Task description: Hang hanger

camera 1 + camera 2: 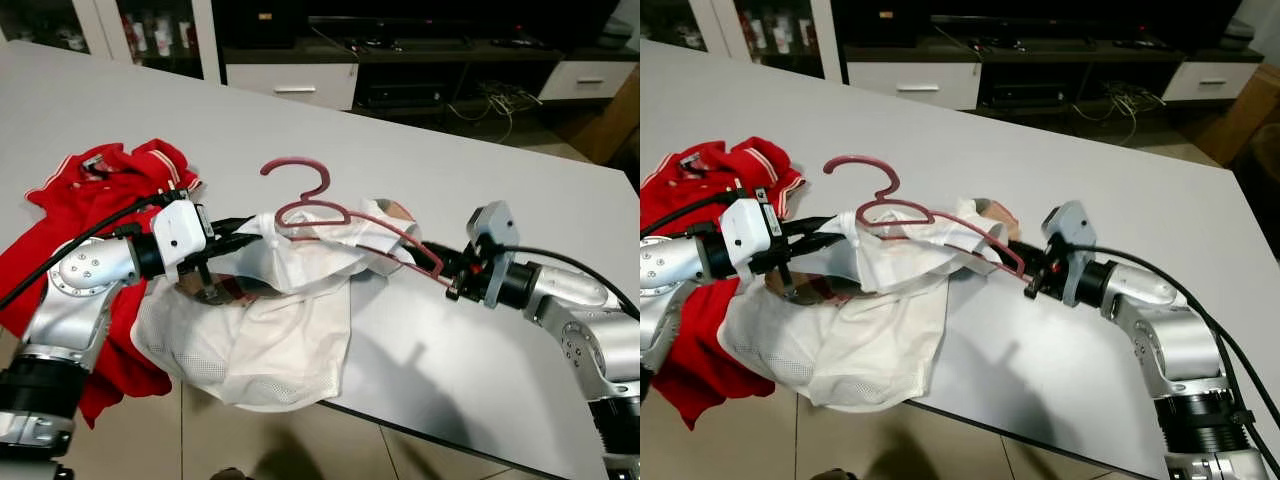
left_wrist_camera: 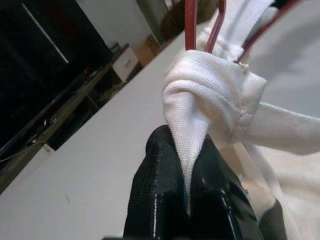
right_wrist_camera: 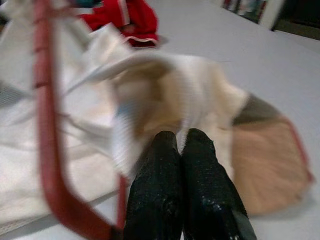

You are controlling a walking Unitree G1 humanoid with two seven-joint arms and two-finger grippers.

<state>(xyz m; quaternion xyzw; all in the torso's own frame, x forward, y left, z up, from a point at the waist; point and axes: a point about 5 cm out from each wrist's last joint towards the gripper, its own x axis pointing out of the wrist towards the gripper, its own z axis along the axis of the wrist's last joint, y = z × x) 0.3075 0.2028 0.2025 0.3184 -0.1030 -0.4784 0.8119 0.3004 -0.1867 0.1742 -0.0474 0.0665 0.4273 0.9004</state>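
Big grey table (image 1: 480, 200) across the scene, dark TV unit (image 1: 420, 60) behind it on the far side. Tiled floor (image 1: 300, 440) below the near edge. Red shirt (image 1: 90, 190) heaped at the left, spilling off the near edge. Just right of it, white shirt (image 1: 270, 340), body draped over the table's near edge, collar bunched up by the hanger. Dusty-red hanger (image 1: 310, 205) over the middle of the table, hook up and curling left, only its left arm threaded into the white shirt's neck. Left gripper (image 2: 187, 165) in from the left, fingers (image 2: 155, 200) pinched tight on a fold of white shirt beside the hanger's neck. Right gripper (image 3: 182, 150) in from the right at the hanger's right end, fingers (image 3: 205, 185) pressed together, side by side; impossible to tell whether hanger or cloth sits between them.
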